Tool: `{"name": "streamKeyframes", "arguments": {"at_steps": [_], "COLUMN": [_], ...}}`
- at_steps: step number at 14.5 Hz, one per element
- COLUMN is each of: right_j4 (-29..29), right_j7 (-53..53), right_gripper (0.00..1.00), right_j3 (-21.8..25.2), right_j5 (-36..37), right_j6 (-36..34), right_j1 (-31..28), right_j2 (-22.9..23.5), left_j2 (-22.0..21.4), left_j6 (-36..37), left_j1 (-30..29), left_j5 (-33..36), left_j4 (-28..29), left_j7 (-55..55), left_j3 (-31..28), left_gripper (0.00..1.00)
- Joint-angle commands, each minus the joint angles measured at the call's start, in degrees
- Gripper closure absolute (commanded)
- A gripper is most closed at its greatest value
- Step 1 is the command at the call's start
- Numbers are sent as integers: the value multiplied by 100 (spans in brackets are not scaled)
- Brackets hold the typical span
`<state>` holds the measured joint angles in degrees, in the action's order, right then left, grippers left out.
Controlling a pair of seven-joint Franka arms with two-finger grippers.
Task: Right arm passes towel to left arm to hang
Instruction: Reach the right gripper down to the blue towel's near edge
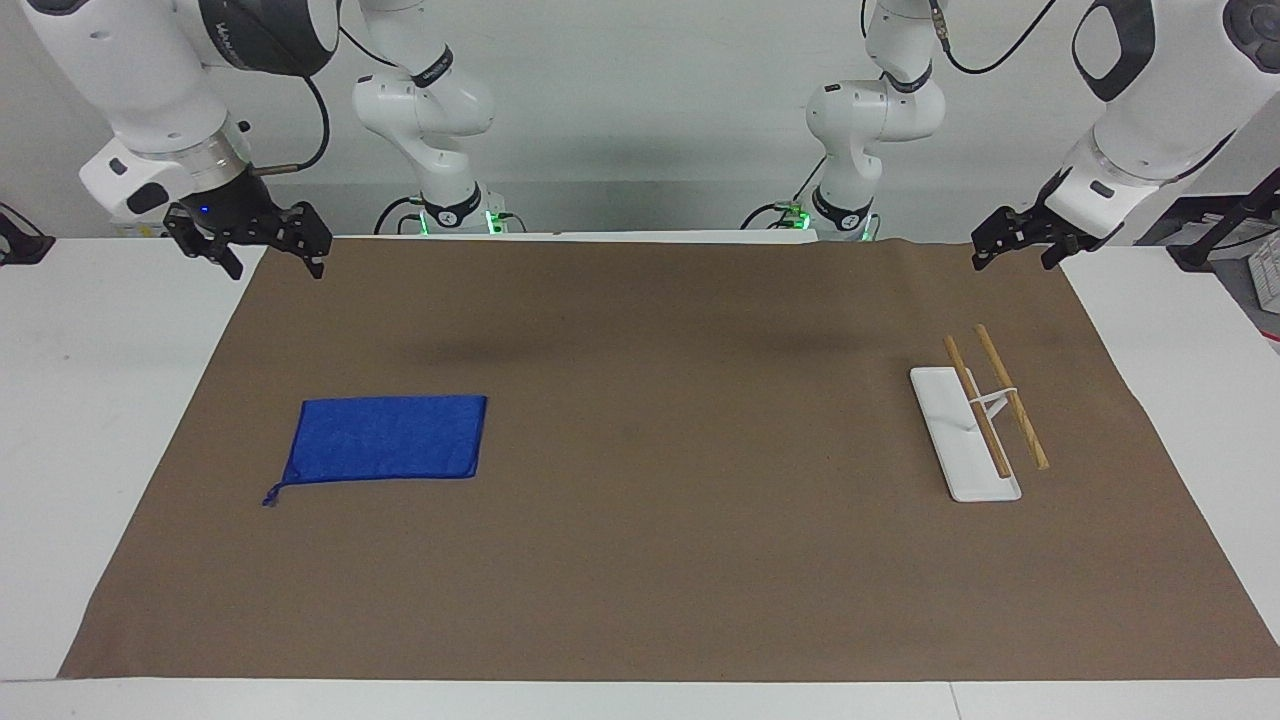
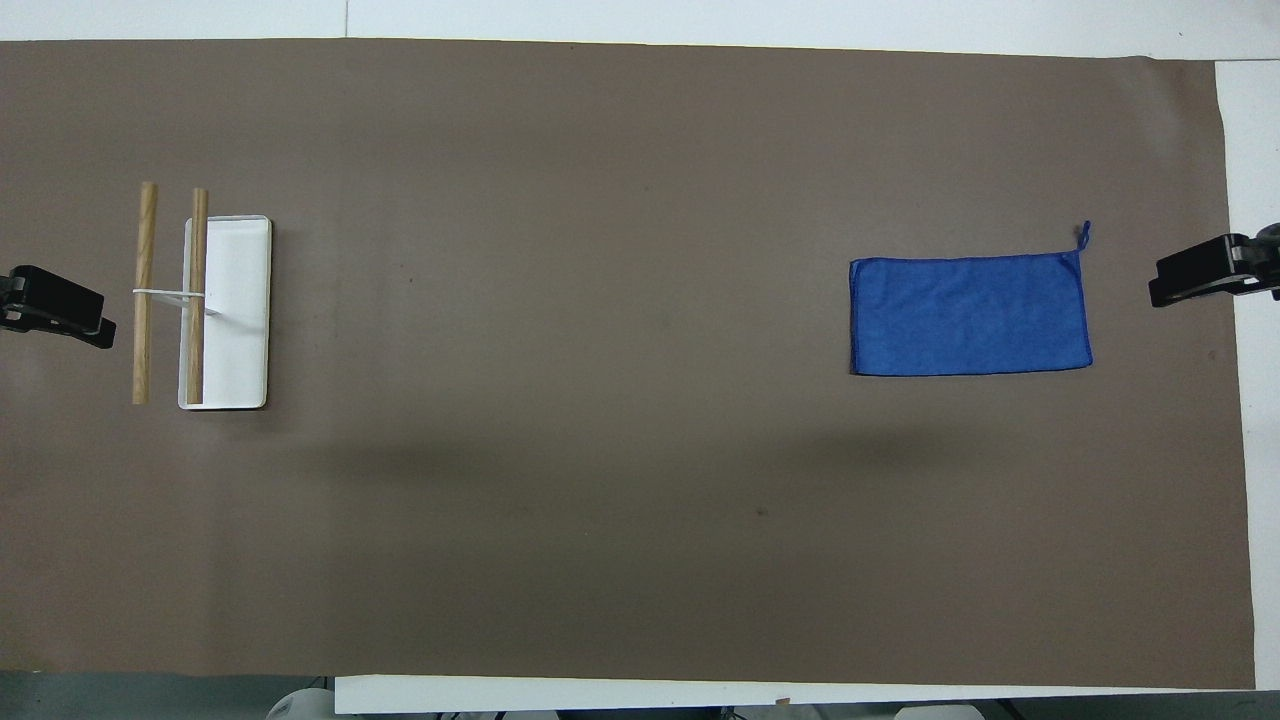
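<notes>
- Lying flat and spread out on the brown paper sheet (image 1: 640, 560) that covered the white surface (image 1: 90, 420), the small royal-blue rectangular terry towel (image 1: 388, 438) sat toward the right arm's end, with its short loop thread (image 1: 271, 496) trailing from the corner farthest from the robots.
- Toward the left arm's end stood a white flat-based rack (image 1: 962, 440) carrying two light wooden dowel rails (image 1: 1011, 397), side by side and joined by a thin white crosspiece, well apart from the towel.
- The right hand (image 1: 262, 245) hung in the air over the sheet's edge at its own end, gripping nothing; its two black fingers stood visibly parted.
- The left hand (image 1: 1020, 243) hung over the sheet's edge at the other end, near the rack but not touching it, and carried nothing; its fingers were parted wide.
- From overhead, only the dark tips of the right hand (image 2: 1205, 272) and left hand (image 2: 60, 305) showed at the sides, each clear of the towel (image 2: 968, 316) and the rack (image 2: 232, 310).
</notes>
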<state>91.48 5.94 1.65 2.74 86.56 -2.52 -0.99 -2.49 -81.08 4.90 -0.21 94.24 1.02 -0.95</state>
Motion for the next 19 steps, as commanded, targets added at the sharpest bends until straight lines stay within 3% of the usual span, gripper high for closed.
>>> {"name": "streamKeyframes", "arguments": {"at_steps": [1, 6, 11, 15, 19], "right_j4": [89, 142, 1089, 2468, 3164], "right_j7": [-32, 56, 267, 556, 979], "right_gripper": [1, 1, 2, 1, 1], "right_j3": [27, 2, 45, 19, 28], "right_j5": [8, -28, -37, -169, -178], "right_j6": [-86, 193, 1142, 3002, 4332], "right_j1": [-91, -126, -161, -205, -284], "right_j2": [-59, -68, -59, 19, 379], "left_j2": [-68, -68, -68, -68, -68], "left_j6": [39, 39, 48, 40, 48], "left_j1": [2, 2, 2, 2, 2], "left_j5": [-49, -49, -49, -49, -49], "left_j4": [77, 77, 77, 77, 77], "left_j7": [-14, -14, -14, -14, -14], "left_j3": [-28, -28, -28, -28, -28], "left_gripper": [0, 0, 0, 0, 0]}}
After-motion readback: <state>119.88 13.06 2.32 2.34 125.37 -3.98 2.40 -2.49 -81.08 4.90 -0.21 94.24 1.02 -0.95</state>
